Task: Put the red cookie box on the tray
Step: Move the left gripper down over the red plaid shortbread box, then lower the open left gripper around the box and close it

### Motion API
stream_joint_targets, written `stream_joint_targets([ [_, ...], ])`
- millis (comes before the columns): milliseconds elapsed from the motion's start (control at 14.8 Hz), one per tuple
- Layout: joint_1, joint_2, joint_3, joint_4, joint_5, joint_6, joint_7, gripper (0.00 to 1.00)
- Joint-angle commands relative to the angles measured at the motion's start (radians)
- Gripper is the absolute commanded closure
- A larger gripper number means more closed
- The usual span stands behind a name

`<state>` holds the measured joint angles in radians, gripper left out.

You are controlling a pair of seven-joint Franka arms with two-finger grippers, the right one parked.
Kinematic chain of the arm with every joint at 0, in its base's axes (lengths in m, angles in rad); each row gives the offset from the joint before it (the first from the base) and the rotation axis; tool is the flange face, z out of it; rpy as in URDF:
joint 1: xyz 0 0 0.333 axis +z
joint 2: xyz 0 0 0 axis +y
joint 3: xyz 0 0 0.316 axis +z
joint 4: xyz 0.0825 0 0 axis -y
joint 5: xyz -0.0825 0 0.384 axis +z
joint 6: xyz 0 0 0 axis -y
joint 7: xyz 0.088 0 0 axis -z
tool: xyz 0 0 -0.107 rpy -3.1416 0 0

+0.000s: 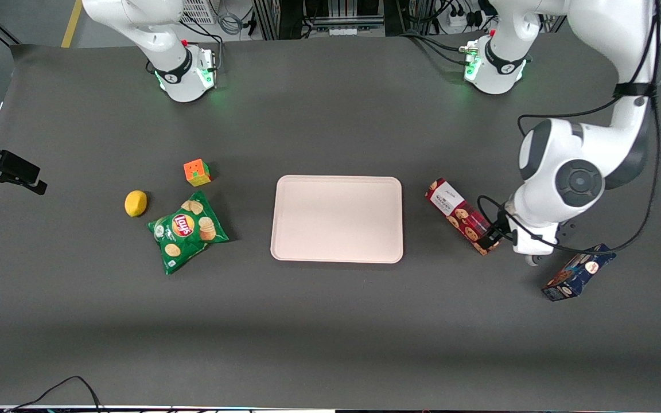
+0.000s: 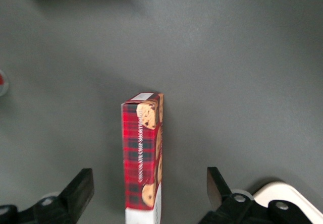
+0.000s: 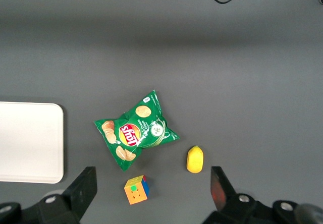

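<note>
The red cookie box (image 1: pixel 461 215) lies on the dark table beside the tray (image 1: pixel 336 252), toward the working arm's end, with its white label end farther from the front camera. The pale pinkish tray has nothing on it and also shows in the right wrist view (image 3: pixel 30 173). My left gripper (image 1: pixel 488 241) is high over the box end nearer the front camera. In the left wrist view the gripper (image 2: pixel 149 187) is open, with one black finger (image 2: pixel 81 188) on each side of the plaid box (image 2: pixel 141 148) and a gap on both sides.
A dark blue snack box (image 1: pixel 578 272) lies close to the gripper, nearer the front camera. Toward the parked arm's end lie a green chips bag (image 1: pixel 187 229), a lemon (image 1: pixel 135 203) and a colour cube (image 1: pixel 197 172).
</note>
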<state>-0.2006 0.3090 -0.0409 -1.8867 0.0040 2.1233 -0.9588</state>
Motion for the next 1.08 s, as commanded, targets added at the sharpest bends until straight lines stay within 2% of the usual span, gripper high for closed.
stream_joint_targets([
  [0,-0.014,-0.024,0.01,-0.164,-0.009,0.192,-0.052,0.0],
  [338,-0.016,-0.014,-0.007,-0.302,-0.009,0.392,-0.11,0.0],
  [744,-0.019,0.012,-0.034,-0.335,-0.009,0.418,-0.182,0.0],
  [947,-0.019,0.018,-0.034,-0.336,-0.009,0.418,-0.186,0.1],
  [1015,-0.019,0.021,-0.034,-0.336,-0.009,0.418,-0.186,0.17],
])
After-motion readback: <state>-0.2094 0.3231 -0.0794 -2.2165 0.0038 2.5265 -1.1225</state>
